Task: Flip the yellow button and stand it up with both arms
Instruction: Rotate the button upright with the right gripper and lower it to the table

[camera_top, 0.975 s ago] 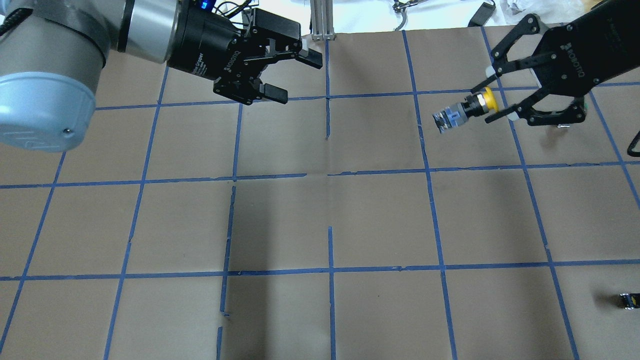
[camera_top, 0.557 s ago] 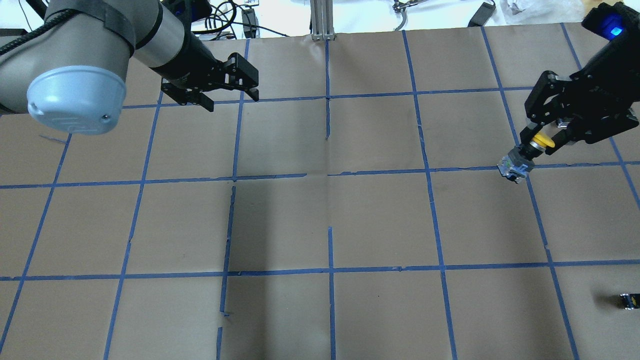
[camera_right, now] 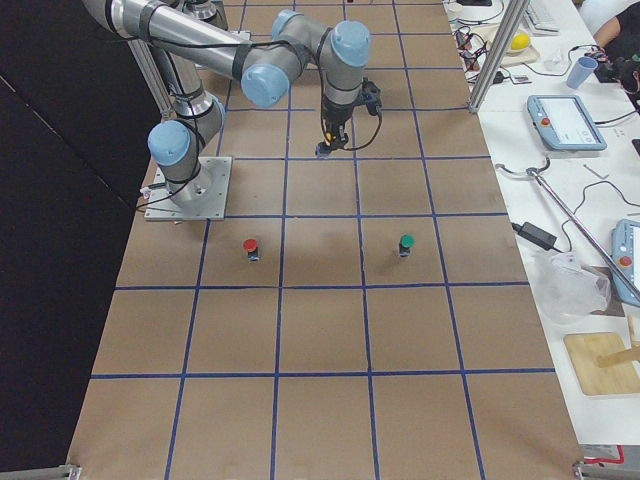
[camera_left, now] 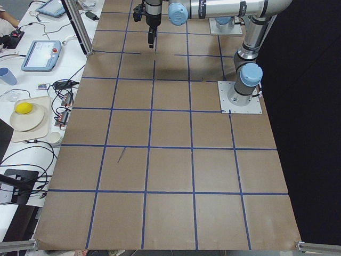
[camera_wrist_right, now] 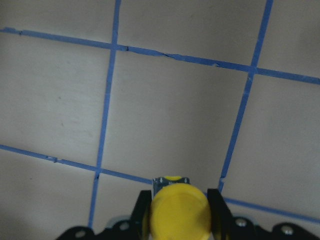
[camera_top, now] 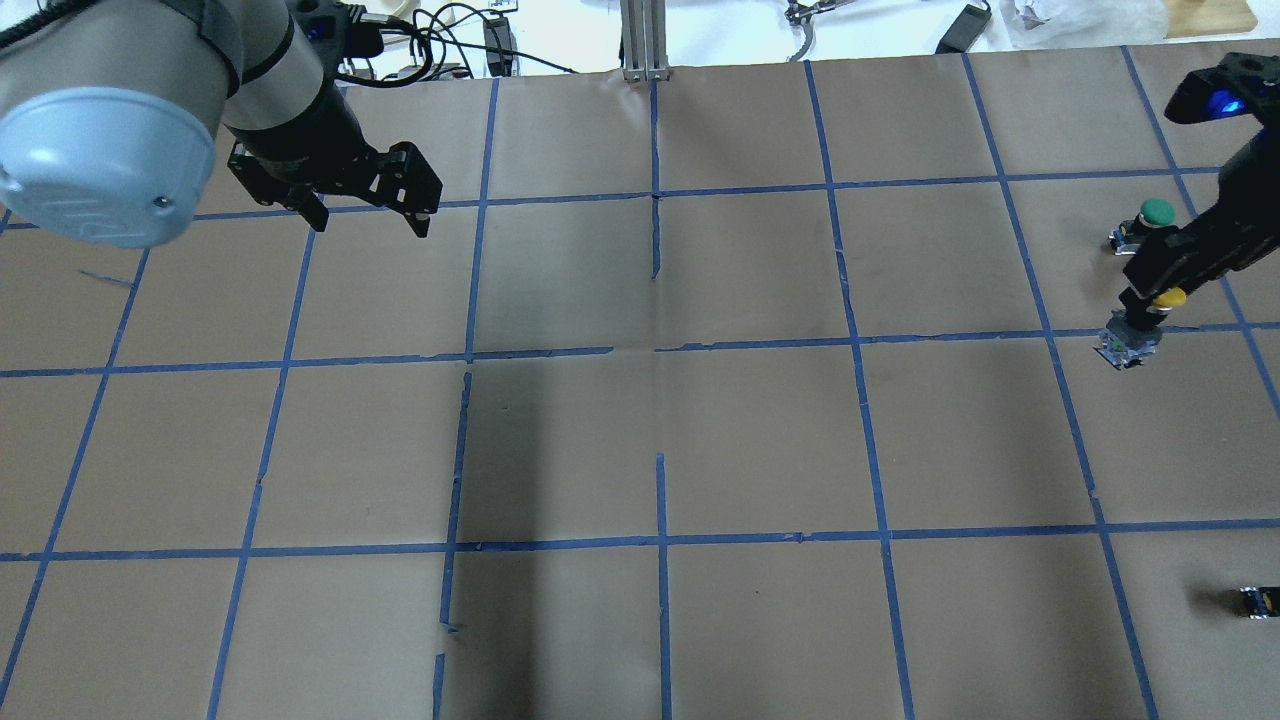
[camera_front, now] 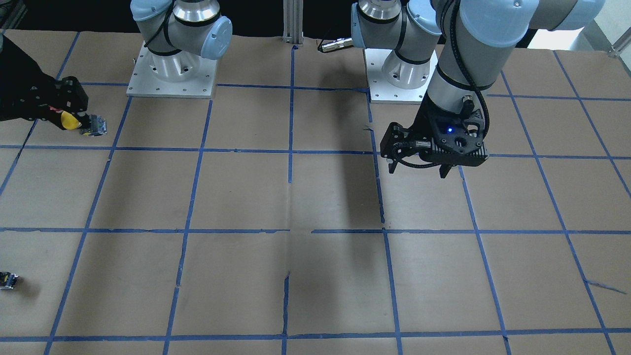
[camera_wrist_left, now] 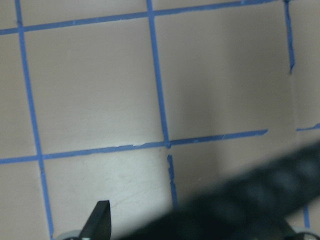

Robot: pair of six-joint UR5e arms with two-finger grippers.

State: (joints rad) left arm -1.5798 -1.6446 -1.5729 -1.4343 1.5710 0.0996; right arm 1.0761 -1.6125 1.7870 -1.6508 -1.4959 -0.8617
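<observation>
Right gripper grips yellow button; table brown-papered (blue tape grid).

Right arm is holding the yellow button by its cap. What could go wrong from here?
The right end effector grips the yellow button by its round cap only; released before the base sits flat, it may topple. The green button stands close beside that arm, so a careless retreat could knock it.

Overhead set high at the rear, facing forward and down; front-facing opposite, steeply down — both taking in the right gripper clamped on the yellow button. Side views high and far off at either end of the table. Wrist views close, aimed down past the fingertips at what lies just below.
</observation>
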